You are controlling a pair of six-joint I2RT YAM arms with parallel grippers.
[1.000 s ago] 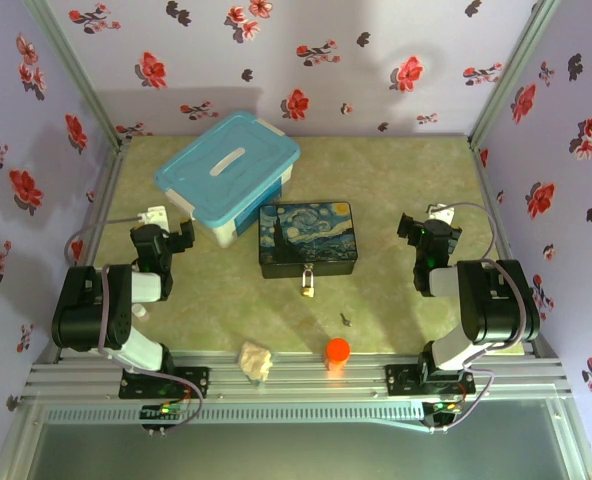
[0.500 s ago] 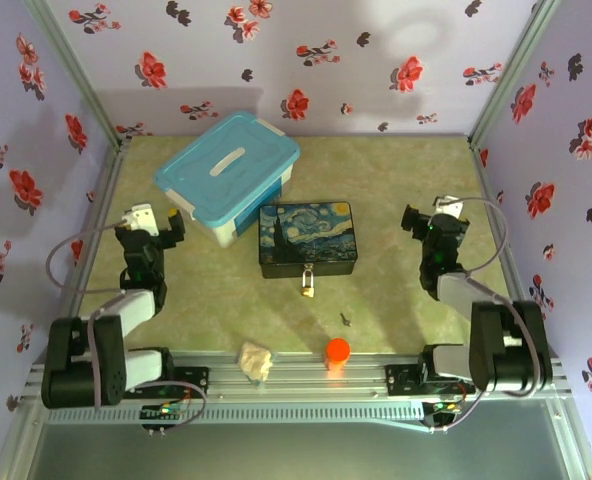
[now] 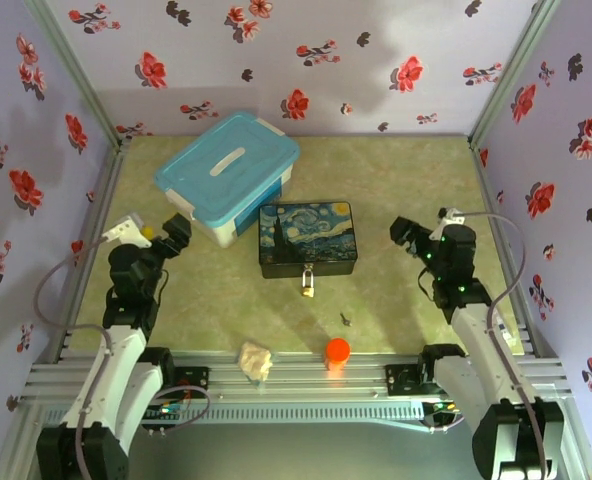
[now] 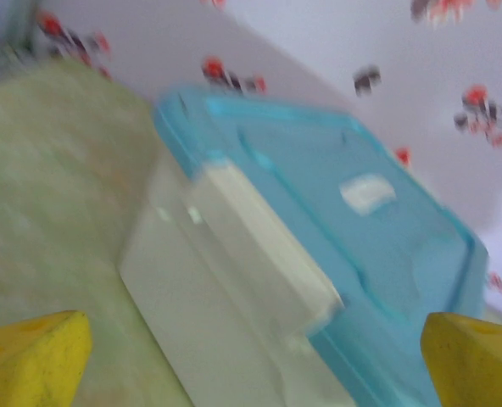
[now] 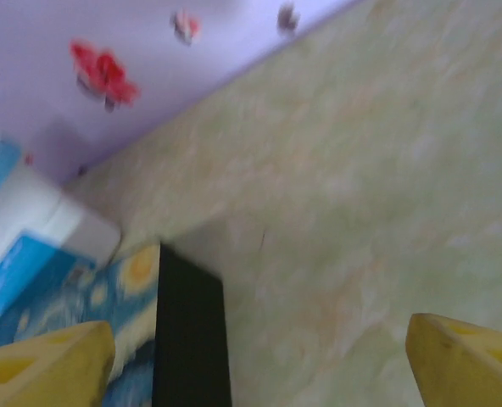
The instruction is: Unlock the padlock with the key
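- The padlock [image 3: 307, 283] sits against the middle of the near side of the Starry Night box [image 3: 307, 238]. Its shackle appears to meet the box's front and its brass body lies on the table mat [image 3: 426, 170].
- The padlock's long axis runs straight out from the Starry Night box toward the arm bases, shackle end toward the box.
- The key [image 3: 346, 320] lies flat on the mat, out from the box's near right corner, near the padlock but not touching it. It is too small to tell which way it points.
- The left gripper [image 3: 173, 234] hangs off the box's left side, well apart from the padlock. Its yellow fingertips [image 4: 30, 356] are spread wide with nothing between them, and it faces a blue-lidded storage bin [image 4: 344, 229].
- The right gripper [image 3: 408, 236] hangs off the box's right side, well apart from padlock and key. Its fingertips [image 5: 467, 356] stand wide apart and hold nothing, with the box's right end [image 5: 187, 339] in front of them.
- Padlock and key both lie between the two grippers, nearer the arm bases than either.
- Count: one padlock, one key, one painted box and one storage bin behind the box's left end. An orange cap [image 3: 337, 350] and a crumpled beige wad [image 3: 256, 361] lie out beyond the box's near side.
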